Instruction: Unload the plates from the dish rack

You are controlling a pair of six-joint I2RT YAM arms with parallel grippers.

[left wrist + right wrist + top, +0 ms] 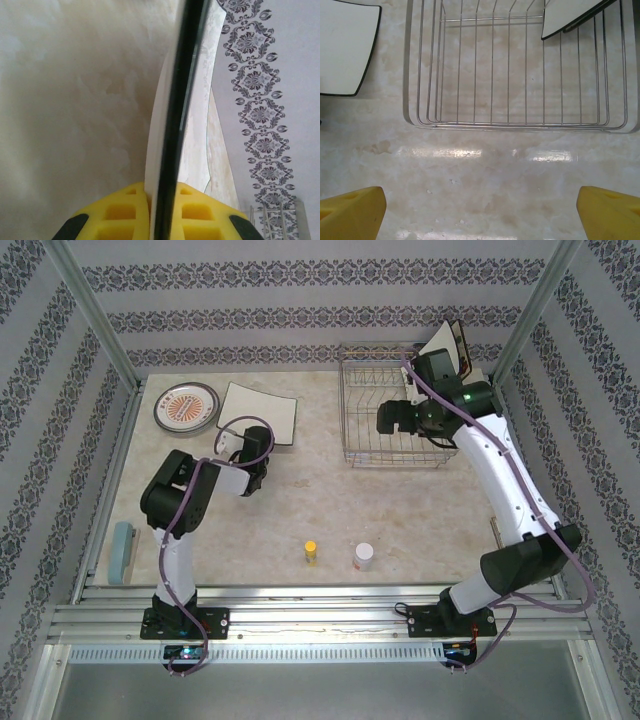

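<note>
A square cream plate (262,410) lies on the table left of centre, its dark rim (172,150) pinched edge-on between my left gripper's (162,192) yellow fingers. That left gripper (230,445) is shut on the plate's near edge. A round plate with an orange centre (185,407) rests flat to its left. The silver wire dish rack (400,410) stands at the back right, with another square plate (447,344) leaning in its far corner. My right gripper (393,418) hovers open over the rack's near side. In the right wrist view the rack (520,65) and its plate (570,15) lie ahead of the gripper (480,210).
A small yellow bottle (311,552) and a white bottle (363,556) stand near the front centre. A blue sponge (124,550) lies at the front left edge. Patterned walls and metal posts enclose the table.
</note>
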